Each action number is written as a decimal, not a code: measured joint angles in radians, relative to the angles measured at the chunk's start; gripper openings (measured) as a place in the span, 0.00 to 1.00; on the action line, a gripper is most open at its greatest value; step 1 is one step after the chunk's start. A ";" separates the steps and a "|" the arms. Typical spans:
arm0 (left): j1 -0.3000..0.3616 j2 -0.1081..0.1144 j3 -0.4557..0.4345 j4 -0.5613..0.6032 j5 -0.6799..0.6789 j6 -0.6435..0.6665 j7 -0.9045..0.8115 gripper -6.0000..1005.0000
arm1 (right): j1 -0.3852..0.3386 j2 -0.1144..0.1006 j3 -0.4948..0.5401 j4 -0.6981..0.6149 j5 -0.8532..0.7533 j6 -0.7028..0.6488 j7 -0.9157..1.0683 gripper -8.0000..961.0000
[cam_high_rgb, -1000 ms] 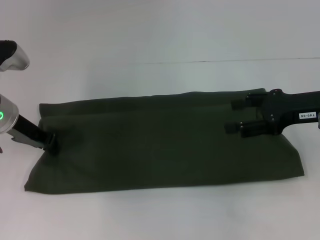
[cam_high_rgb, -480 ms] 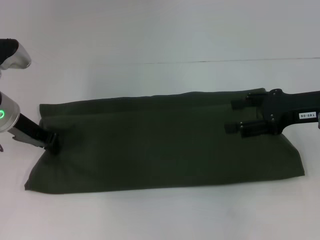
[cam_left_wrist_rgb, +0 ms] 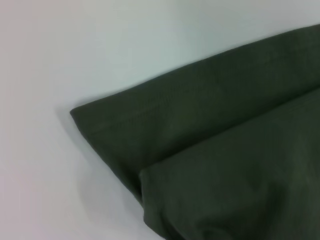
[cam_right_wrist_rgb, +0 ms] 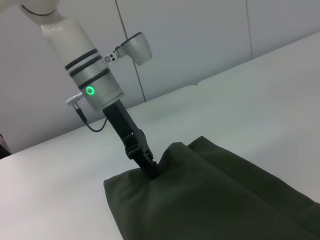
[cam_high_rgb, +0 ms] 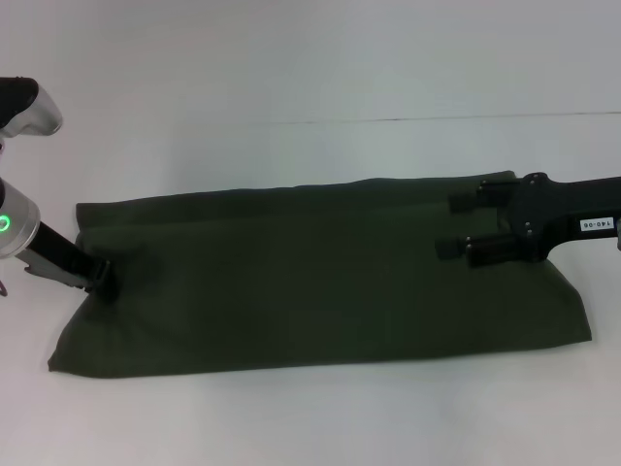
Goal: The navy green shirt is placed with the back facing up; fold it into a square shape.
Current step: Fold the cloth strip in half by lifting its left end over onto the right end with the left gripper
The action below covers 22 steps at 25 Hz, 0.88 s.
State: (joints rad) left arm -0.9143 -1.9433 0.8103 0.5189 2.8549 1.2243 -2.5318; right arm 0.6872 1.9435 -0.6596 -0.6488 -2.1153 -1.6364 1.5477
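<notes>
Left gripper [cam_high_rgb: 103, 282] pinched onto the left end of the navy green shirt [cam_high_rgb: 310, 282]. Right gripper [cam_high_rgb: 456, 225] spread open, hovering above its far right part. Folded long across the white table [cam_high_rgb: 291, 78].

Looks like a lab test bench: bare white table [cam_high_rgb: 291, 58] under even lighting, plain white wall panels [cam_right_wrist_rgb: 190, 45] behind it, nothing domestic around, just a robot arm [cam_right_wrist_rgb: 90, 75] with status LED.

Left gripper [cam_high_rgb: 103, 281] low, jaws pinched; right gripper [cam_high_rgb: 454, 225] level, jaws apart.
</notes>
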 joint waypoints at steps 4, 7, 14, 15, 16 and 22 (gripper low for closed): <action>0.000 -0.001 0.001 0.001 0.000 0.000 -0.001 0.13 | 0.000 0.000 0.000 0.000 0.000 0.000 0.000 0.91; 0.000 -0.002 0.001 0.002 0.000 -0.001 -0.001 0.16 | 0.000 0.000 0.000 0.000 0.000 0.000 0.000 0.91; 0.003 -0.003 0.001 0.007 -0.002 -0.016 0.001 0.13 | 0.000 0.000 0.000 0.000 0.000 0.002 0.000 0.91; 0.003 -0.003 0.001 0.007 -0.002 -0.016 0.000 0.13 | 0.000 0.000 0.000 0.000 0.000 0.002 0.000 0.91; 0.003 -0.003 0.001 0.008 -0.002 -0.016 0.000 0.13 | 0.000 0.000 0.000 0.000 0.000 0.002 0.000 0.91; 0.001 -0.003 0.001 0.008 0.000 -0.016 0.002 0.10 | 0.000 0.000 0.000 0.000 0.001 0.004 0.001 0.91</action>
State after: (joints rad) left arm -0.9136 -1.9466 0.8114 0.5266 2.8547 1.2081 -2.5302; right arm 0.6872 1.9434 -0.6596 -0.6488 -2.1143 -1.6324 1.5485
